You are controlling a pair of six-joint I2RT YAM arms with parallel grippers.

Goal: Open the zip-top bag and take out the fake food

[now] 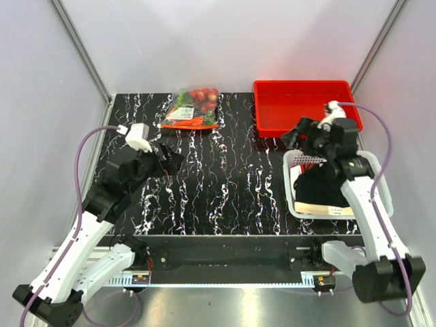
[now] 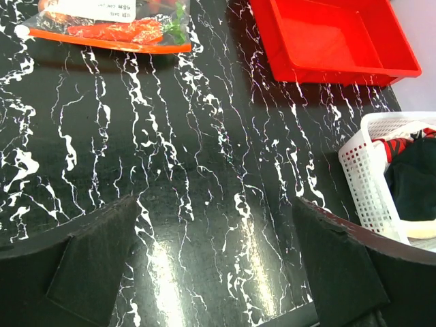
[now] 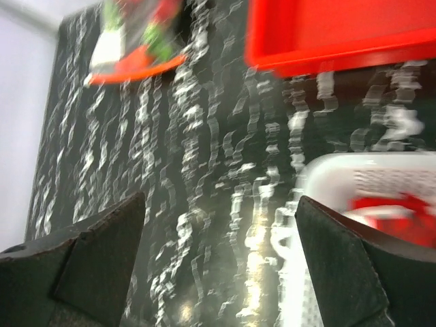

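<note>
Zip-top bag [image 1: 193,112], fake food [image 1: 204,96] inside, flat at far table [image 1: 225,177] edge. Left gripper [image 1: 172,161], spread, empty. Right gripper [image 1: 291,134], spread, empty, beside white basket [image 1: 289,187].

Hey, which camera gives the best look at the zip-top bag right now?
Top external. The whole zip-top bag shows there, lying flat and in focus, with its red, orange and green contents visible. The left wrist view catches only the near end of the bag, cut off by the frame's top. The right wrist view shows the bag blurred and cropped.
</note>
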